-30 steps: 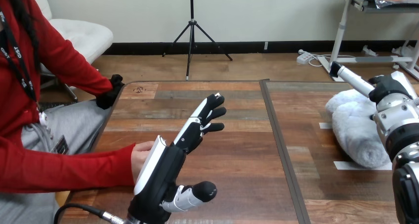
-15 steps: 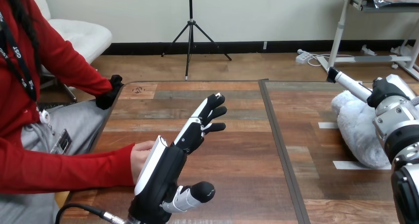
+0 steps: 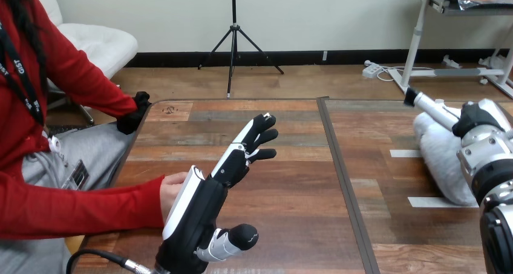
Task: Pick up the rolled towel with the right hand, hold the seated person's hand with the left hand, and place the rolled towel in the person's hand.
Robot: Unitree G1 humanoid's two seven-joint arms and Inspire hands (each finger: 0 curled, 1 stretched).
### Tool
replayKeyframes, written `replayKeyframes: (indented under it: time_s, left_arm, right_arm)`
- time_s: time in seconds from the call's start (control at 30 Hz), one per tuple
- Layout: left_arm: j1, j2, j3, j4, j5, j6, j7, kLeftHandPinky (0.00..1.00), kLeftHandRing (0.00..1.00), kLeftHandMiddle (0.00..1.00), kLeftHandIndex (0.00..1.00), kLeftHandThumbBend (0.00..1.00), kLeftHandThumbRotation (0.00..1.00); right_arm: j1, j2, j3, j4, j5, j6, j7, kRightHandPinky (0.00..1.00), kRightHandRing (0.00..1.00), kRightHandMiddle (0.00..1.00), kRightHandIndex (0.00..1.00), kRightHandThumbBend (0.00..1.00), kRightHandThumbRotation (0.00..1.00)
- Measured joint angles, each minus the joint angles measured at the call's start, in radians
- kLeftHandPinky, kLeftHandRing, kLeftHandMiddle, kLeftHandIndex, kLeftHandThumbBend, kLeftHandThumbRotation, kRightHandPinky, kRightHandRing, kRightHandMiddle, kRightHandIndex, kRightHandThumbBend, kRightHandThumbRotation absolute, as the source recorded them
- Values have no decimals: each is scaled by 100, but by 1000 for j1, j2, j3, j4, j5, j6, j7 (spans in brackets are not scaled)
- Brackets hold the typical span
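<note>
- Wooden table [image 3: 290, 183] of plank-patterned boards, with a dark seam running from its far edge toward the robot and splitting it into a left and a right panel.
- One rolled towel [image 3: 440, 162], pale and fluffy, lies on the right panel near the view's right edge. It sits between two white tape marks [image 3: 402, 153], one at its far left side and one at its near left side.
- The right hand [image 3: 475, 115] is over the towel's far right part, and the silver right arm covers the towel's right side. Whether this hand is grasping the towel cannot be told, and the towel lies on the table.
- The left hand [image 3: 193, 216] is well apart from the towel, across the seam on the left panel. It stands on edge with its white-shelled back facing left. Its fingers [image 3: 257, 138] are straight and slightly spread, pointing away and to the right, and the thumb [image 3: 236, 239] juts right, holding nothing.
- The person's near hand [image 3: 172, 192] rests just beside the back of the left hand, on its left. No part of the robot hand curls round it.
- The person's far hand [image 3: 136, 112], dark-covered, is at the table's far left corner.
- Count: one towel, two tape marks, two robot hands, two hands of the person.
</note>
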Motion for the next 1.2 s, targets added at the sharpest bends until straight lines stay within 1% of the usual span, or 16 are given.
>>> replayKeyframes:
  time_s: [0.33, 0.43, 0.57, 0.67, 0.77, 0.93, 1.03, 1.13, 1.2]
  left_arm:
    - [1, 2, -11, 0, -35, 0, -23, 81, 91, 95, 94, 100, 93]
    - [1, 1, -12, 0, -39, 1, -28, 82, 91, 95, 95, 100, 93]
    - [1, 0, -12, 0, -40, 2, -34, 82, 91, 95, 95, 100, 93]
    - [1, -2, -13, 0, -41, 10, -40, 83, 92, 95, 95, 100, 92]
    - [1, -5, -14, 0, -41, 21, -44, 83, 92, 95, 95, 100, 91]
    - [1, -8, -15, 0, -41, 28, -49, 84, 92, 95, 95, 100, 90]
    - [1, -10, -16, 0, -42, 29, -52, 84, 92, 95, 96, 100, 88]
    - [1, -12, -16, 0, -41, 31, -53, 84, 92, 95, 96, 100, 88]
    - [1, -13, -16, 0, -41, 31, -54, 84, 92, 95, 96, 100, 88]
  right_arm:
    - [11, 0, -16, 2, 19, -4, -18, 100, 100, 100, 100, 100, 81]
    - [11, 0, -21, 2, 25, -8, -19, 94, 100, 100, 100, 100, 81]
    - [11, 0, -22, 2, 27, -10, -19, 76, 96, 96, 97, 100, 81]
    - [11, 0, -32, 2, 38, -13, -19, 66, 92, 93, 94, 100, 80]
    - [11, 0, -34, 2, 38, -20, -19, 62, 90, 93, 94, 100, 79]
    - [10, -1, -33, 2, 36, -24, -20, 59, 89, 93, 93, 100, 78]
    - [9, -1, -34, 1, 36, -24, -24, 59, 91, 93, 92, 100, 76]
    - [8, -1, -27, 1, 27, -24, -27, 59, 94, 94, 92, 100, 78]
    - [6, -2, -20, 1, 21, -23, -27, 59, 96, 95, 94, 100, 78]
